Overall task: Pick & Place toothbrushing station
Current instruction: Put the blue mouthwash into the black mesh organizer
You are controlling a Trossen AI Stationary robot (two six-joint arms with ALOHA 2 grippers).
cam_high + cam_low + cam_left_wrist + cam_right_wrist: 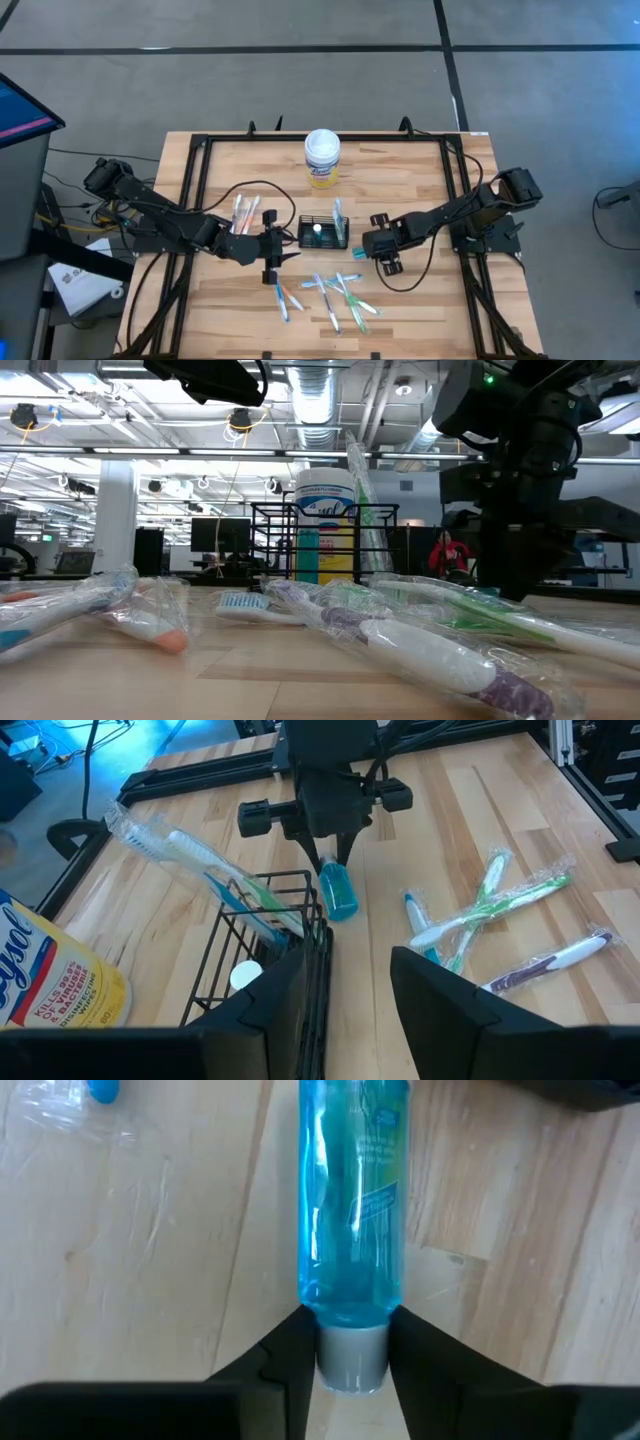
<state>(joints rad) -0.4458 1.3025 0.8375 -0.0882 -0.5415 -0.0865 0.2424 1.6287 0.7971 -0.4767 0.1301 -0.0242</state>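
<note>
1. Wrapped toothbrushes in clear plastic sleeves [420, 645] lie closest to the low camera, scattered across the pale wooden table [420, 200], on the near side of both claws.
2. Gripped in the right gripper [352, 1352] is a clear blue plastic bottle with a grey cap [352, 1210]; the two dark fingers [290, 1355] are clenched on the grey cap, one on each side, and the blue body points away from the wrist over the wood.
3. From the left wrist camera, that same blue bottle is below the right claw, just beside one end of the small black wire-mesh rectangular holder [270, 920]. Whether the bottle touches the table cannot be told.
4. That toothbrushing station sits mid-table, between the two claws: the right gripper just off one end, the left gripper [350, 985] higher up, off the other.
5. The left claw's fingers are spread apart and grasp nothing; whether either finger is in contact with the holder's wire end wall cannot be judged.
6. Inside the holder a wrapped toothbrush with a white and green handle [215, 870] leans out over the rim, and a blue-green bottle with a white cap stands there too.
7. Beyond the holder, on the far side from the loose brushes, stands a white cylindrical canister with a yellow label [322, 158], well apart from both claws.
</note>
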